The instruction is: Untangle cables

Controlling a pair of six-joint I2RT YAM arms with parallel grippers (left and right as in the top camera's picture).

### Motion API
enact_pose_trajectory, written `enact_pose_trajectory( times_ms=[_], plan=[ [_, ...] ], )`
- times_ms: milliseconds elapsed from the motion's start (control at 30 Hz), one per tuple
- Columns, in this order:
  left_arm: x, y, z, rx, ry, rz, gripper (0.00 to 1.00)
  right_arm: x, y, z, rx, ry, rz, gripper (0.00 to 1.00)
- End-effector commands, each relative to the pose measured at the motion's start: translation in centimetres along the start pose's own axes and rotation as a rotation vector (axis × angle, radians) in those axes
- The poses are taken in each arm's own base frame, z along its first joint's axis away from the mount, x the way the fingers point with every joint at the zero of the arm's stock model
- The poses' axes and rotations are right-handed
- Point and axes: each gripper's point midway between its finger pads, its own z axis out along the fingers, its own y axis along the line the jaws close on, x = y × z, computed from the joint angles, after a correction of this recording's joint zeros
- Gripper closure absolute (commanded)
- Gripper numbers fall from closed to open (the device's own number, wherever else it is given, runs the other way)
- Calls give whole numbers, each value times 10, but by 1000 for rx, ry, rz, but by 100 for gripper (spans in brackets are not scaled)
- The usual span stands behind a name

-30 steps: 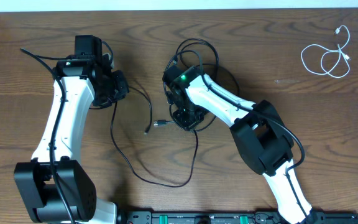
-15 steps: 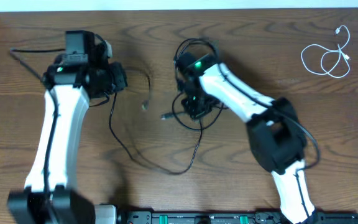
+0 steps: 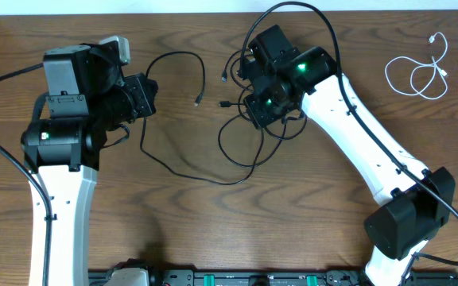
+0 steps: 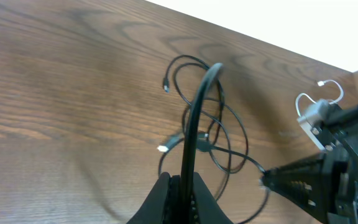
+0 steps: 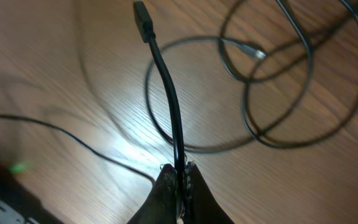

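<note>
Surface: dark wood-grain table (image 3: 324, 238), with a pale strip along its far edge.
Left gripper (image 4: 184, 185): jaws are pressed together on one strand of the black cables (image 3: 241, 155). Its own wrist view shows the pinch, with the strand arching up from the fingertips. From overhead the wrist housing covers that spot.
Left strand, overhead: one run loops up and over to a free plug (image 3: 197, 101). Another run drops across the wood and curves right into the tangle.
Tangle: centre of the table, just beside and partly under the right wrist, in several overlapping loops. The left wrist view adds a light-tipped plug (image 4: 163, 148) at the tangle's near side.
Right gripper (image 5: 179, 173): jaws are pinching a black strand that rises from the fingertips and ends in a dark plug (image 5: 143, 18). The overhead does not show this grip.
Right wrist view only: a metal-tipped plug (image 5: 253, 53) lies among the loops behind the held strand.
White cable (image 3: 417, 73): loose coil at the far right, flat on the wood, well apart from the black ones. It is clear from overhead and partly visible in the left wrist view.
</note>
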Motion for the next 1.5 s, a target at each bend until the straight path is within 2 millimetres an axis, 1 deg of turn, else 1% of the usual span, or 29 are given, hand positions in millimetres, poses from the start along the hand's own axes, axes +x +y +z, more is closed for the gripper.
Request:
enact_pose_trajectory(
  times_ms=[0,67,233,267,333,400,600,733,800,867,1000,1100,1167,1200,1233,1267,1300,1333,1400,1467],
  plan=[
    [1,-13,1,55,13,19,93,-10,38,-12,-158,-53,-25,99],
    [4,-13,7,55,34,-10,93,-19,50,-13,-217,-83,-1,99],
    [14,-4,28,31,108,-176,93,-35,56,-12,-235,-141,52,99],
    [19,1,38,17,142,-254,93,-40,61,-13,-242,-161,40,99],
    [23,3,46,19,175,-312,93,-43,65,-13,-248,-175,33,99],
    [28,0,54,47,214,-351,93,-46,66,-13,-251,-187,39,99],
    [36,-5,67,100,284,-394,92,-54,65,-12,-265,-210,104,99],
    [37,-3,69,87,292,-446,92,-58,73,-14,-318,-224,108,99],
    [38,-2,71,81,297,-467,93,-60,73,-13,-321,-225,121,99],
    [41,1,75,73,307,-475,93,-60,72,-9,-320,-218,131,99],
    [52,20,91,-6,334,-493,92,-58,69,5,-314,-189,150,99],
    [62,27,103,-20,374,-489,93,-57,64,17,-297,-167,171,99],
    [68,29,111,-19,402,-446,92,-55,62,25,-287,-152,179,99],
    [72,30,115,-19,416,-432,91,-54,60,29,-279,-144,188,99],
    [76,30,119,-22,432,-427,85,-54,58,34,-274,-136,192,99],
    [80,30,122,-25,447,-428,83,-53,57,38,-271,-127,200,99],
    [82,29,124,-26,457,-427,75,-52,57,42,-270,-119,205,99],
    [84,29,126,-28,466,-426,71,-51,56,46,-268,-111,212,99],
    [86,28,129,-22,473,-403,67,-49,54,54,-264,-93,225,99],
    [84,28,129,-7,462,-354,62,-48,52,61,-260,-79,235,99]
  ],
)
